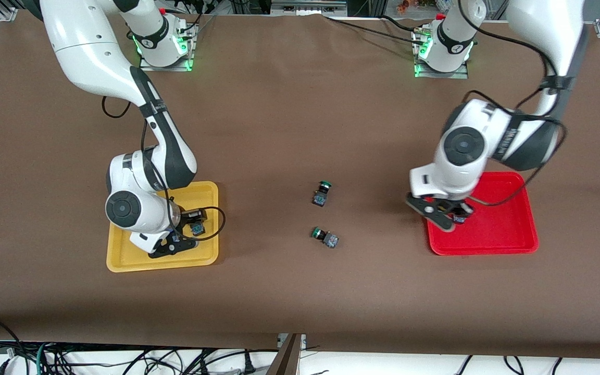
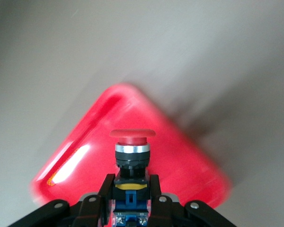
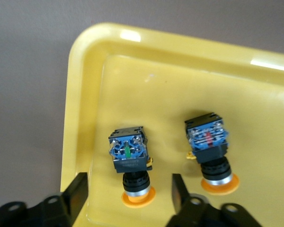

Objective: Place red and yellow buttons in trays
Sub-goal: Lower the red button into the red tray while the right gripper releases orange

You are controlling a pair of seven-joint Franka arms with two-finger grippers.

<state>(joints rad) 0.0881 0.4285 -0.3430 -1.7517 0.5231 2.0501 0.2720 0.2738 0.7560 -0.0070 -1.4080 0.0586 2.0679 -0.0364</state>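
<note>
Red button (image 2: 131, 142): clamped by its black body in the left tool (image 2: 130, 201), cap pointing away from the tool, held over the red tray (image 1: 508, 229). Two yellow buttons (image 3: 131, 163) (image 3: 210, 149): lying in the yellow tray (image 3: 80, 94); one sits between the wide-spread fingers of the right tool (image 3: 130, 198), the other just beside it. Two green buttons (image 1: 322, 192) (image 1: 325, 237) lie on the table (image 1: 300, 130) between the trays.

Left hand (image 2: 131, 201) clamped, right hand (image 3: 128, 198) seemingly open
</note>
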